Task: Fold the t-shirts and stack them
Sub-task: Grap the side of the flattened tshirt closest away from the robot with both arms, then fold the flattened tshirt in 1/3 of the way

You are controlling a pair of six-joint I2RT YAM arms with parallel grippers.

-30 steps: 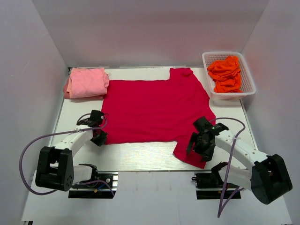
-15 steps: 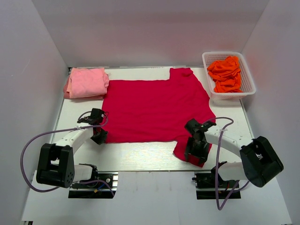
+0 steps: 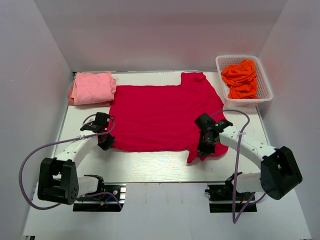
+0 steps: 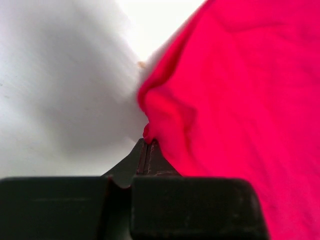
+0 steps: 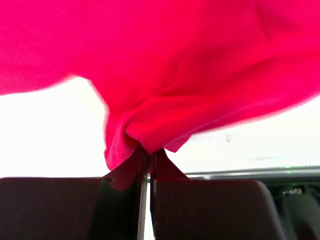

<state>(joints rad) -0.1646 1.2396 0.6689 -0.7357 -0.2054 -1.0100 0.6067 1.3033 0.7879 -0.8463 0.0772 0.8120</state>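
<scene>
A large crimson-red t-shirt [image 3: 162, 116] lies spread flat across the middle of the table. My left gripper [image 3: 105, 144] is shut on its near left corner [image 4: 150, 131], the cloth pinched at the fingertips. My right gripper [image 3: 204, 148] is shut on the near right sleeve [image 5: 150, 135], which is bunched and lifted off the table. A folded light pink t-shirt [image 3: 92, 88] lies at the far left. Orange t-shirts [image 3: 241, 78] sit crumpled in the basket.
A white mesh basket [image 3: 266, 85] stands at the far right corner. White walls close in the table on the left, back and right. The table's near edge [image 3: 160, 181] runs just in front of both arm bases.
My right gripper has shut on the red sleeve and pulled it up and inward to the left. The left gripper has stayed shut on the left corner and barely moved.
</scene>
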